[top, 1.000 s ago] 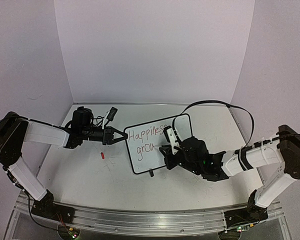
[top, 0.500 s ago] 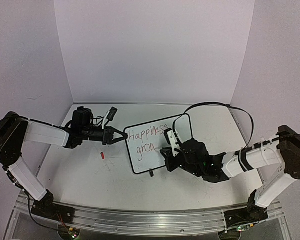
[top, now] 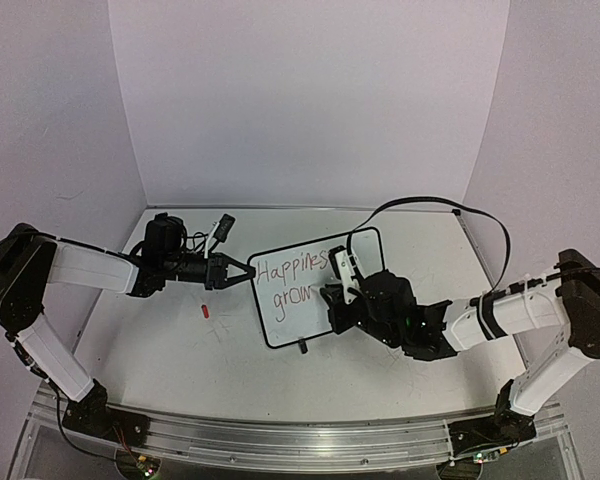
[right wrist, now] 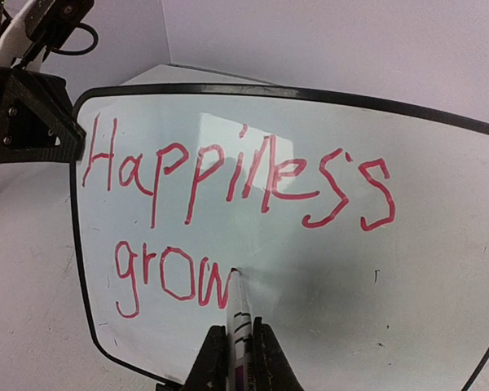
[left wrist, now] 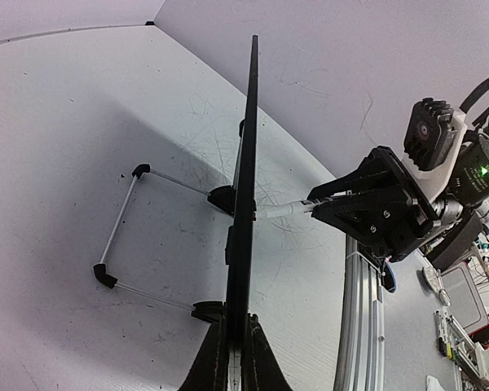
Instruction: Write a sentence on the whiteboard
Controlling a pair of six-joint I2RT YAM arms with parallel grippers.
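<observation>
The left gripper (left wrist: 235, 358) has its jaws clamped on the edge of the whiteboard (right wrist: 424, 277). The right gripper (right wrist: 235, 346) pinches the marker (right wrist: 238, 309), with the tip on the board just ahead of the jaws. In the last second, the sentence (right wrist: 228, 175) gained the "w" of "grow". Judged remaining: "s here."

The whiteboard (right wrist: 440, 269) bears red lettering (right wrist: 236, 175): "Happiness grow".
</observation>
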